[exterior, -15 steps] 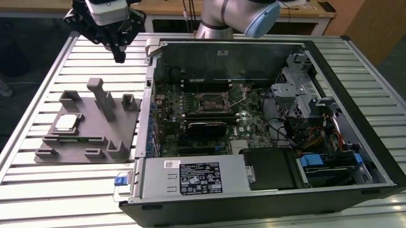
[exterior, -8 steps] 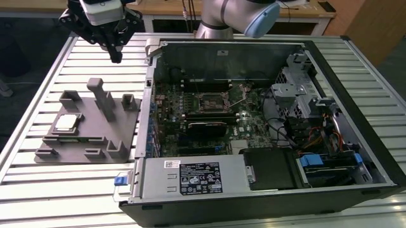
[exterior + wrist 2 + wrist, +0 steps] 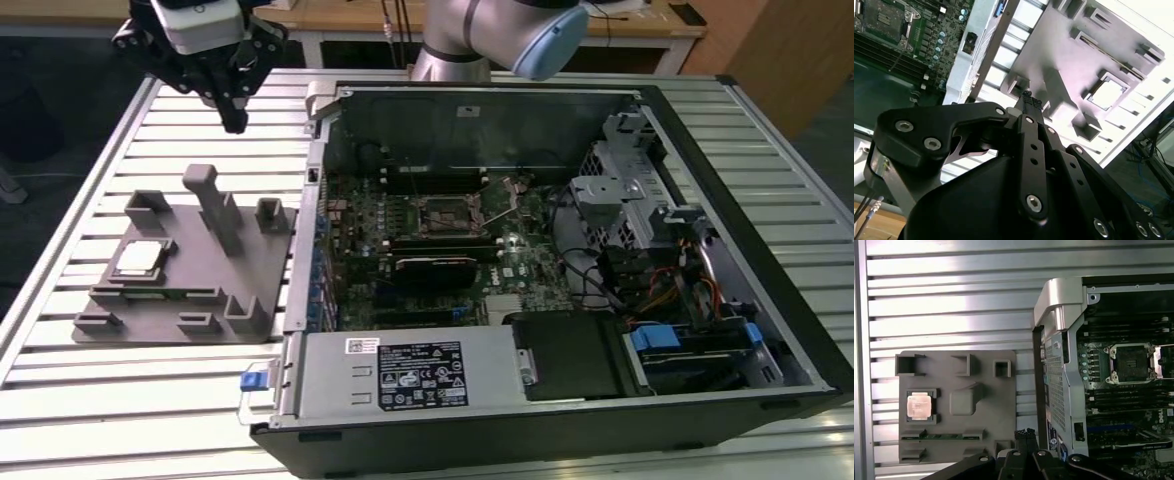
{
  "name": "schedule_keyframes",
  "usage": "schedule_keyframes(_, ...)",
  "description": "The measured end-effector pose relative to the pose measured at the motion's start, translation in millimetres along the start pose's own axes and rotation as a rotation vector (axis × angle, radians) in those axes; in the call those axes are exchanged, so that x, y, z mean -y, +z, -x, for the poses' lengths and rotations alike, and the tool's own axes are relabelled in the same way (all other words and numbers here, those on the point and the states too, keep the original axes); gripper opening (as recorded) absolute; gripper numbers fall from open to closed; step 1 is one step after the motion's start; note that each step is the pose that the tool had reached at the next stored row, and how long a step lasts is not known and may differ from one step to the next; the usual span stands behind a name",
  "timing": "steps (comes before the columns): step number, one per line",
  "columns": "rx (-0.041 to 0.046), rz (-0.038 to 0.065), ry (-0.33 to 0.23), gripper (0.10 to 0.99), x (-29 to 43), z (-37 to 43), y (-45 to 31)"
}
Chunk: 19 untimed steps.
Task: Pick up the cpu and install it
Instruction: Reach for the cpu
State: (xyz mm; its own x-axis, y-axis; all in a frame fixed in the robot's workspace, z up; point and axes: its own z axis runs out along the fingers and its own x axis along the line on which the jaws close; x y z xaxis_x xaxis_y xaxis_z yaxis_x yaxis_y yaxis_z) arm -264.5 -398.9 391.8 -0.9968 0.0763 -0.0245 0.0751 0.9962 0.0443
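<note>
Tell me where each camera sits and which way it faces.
Exterior view: off the arm, high up, looking down on the case, the fixture and the cpu; the arm and gripper show.
First wrist view: on the wrist, facing straight down past the gripper onto fixture and socket.
Second wrist view: on the wrist, looking aslant along the gripper's linkage.
Shared: both wrist views show the cpu in the fixture.

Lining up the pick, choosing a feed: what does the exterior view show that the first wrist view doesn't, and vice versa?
Exterior view adds: the arm, the power supply, the drive cables. First wrist view adds: the fixture from straight above, a green strip in one slot. Both: the cpu in its fixture pocket, the socket, the gripper shut and apart from the cpu.
</note>
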Motion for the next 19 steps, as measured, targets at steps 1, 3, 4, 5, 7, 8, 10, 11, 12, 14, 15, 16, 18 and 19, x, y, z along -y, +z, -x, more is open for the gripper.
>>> schedule_keyframes(1,0.0,0.0,0.0,0.106,0.1,-0.9,0.2)
schedule_keyframes(3,0.0,0.0,0.0,0.106,0.2,-2.9,0.6)
schedule_keyframes(4,0.0,0.0,0.0,0.106,0.3,-3.9,0.9)
schedule_keyframes(5,0.0,0.0,0.0,0.106,0.4,-5.0,1.2)
schedule_keyframes(7,0.0,0.0,0.0,0.106,0.6,-7.1,1.7)
schedule_keyframes(8,0.0001,0.0,0.0,0.106,0.7,-8.2,2.0)
schedule_keyframes(10,0.0,0.0,0.0,0.106,0.9,-10.4,2.5)
schedule_keyframes(11,-0.0001,0.0,0.0,0.106,1.0,-11.6,2.8)
schedule_keyframes(12,-0.0001,0.0,0.0,0.106,1.1,-12.6,3.0)
schedule_keyframes(14,0.0,0.0,0.0,0.106,1.3,-14.8,3.5)
schedule_keyframes(15,0.0,0.0,0.0,0.106,1.4,-15.9,3.7)
schedule_keyframes(16,0.0,0.0,0.0,0.106,1.5,-16.9,3.9)
schedule_keyframes(18,0.0,0.0,0.0,0.106,1.6,-18.9,4.2)
schedule_keyframes(19,0.0,0.0,0.0,0.106,1.7,-20.0,4.4)
